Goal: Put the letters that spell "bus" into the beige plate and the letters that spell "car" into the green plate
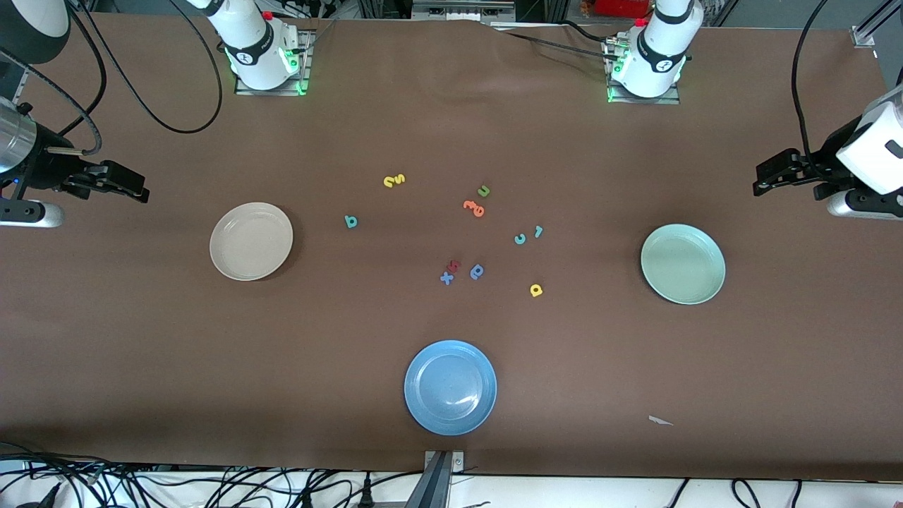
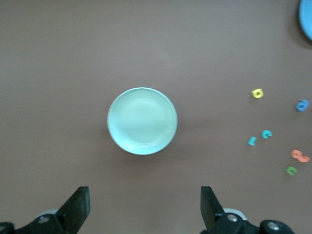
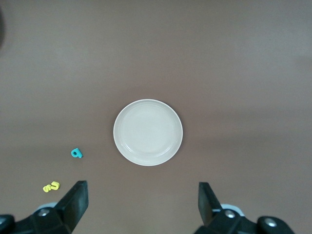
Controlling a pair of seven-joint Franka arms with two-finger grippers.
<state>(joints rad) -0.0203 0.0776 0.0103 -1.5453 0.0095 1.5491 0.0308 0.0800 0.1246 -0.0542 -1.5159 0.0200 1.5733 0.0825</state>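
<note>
The beige plate (image 1: 251,240) (image 3: 148,132) lies toward the right arm's end, the green plate (image 1: 683,263) (image 2: 142,121) toward the left arm's end; neither holds a letter. Between them lie the yellow "u" and "s" (image 1: 394,180) (image 3: 51,186) touching each other, the teal "b" (image 1: 350,221) (image 3: 76,153), the teal "c" (image 1: 520,239) (image 2: 266,134), the teal "r" (image 1: 538,231) (image 2: 252,141) and the yellow "a" (image 1: 536,290) (image 2: 257,93). My right gripper (image 1: 137,190) (image 3: 142,202) hangs open high beside the beige plate. My left gripper (image 1: 762,180) (image 2: 145,204) hangs open high beside the green plate.
A blue plate (image 1: 450,387) lies near the table's front edge. Among the task letters sit two orange letters (image 1: 474,207), an olive-green "u" (image 1: 483,190), a blue "a"-like letter (image 1: 477,271), a blue "x" (image 1: 446,278) and a small red letter (image 1: 455,265).
</note>
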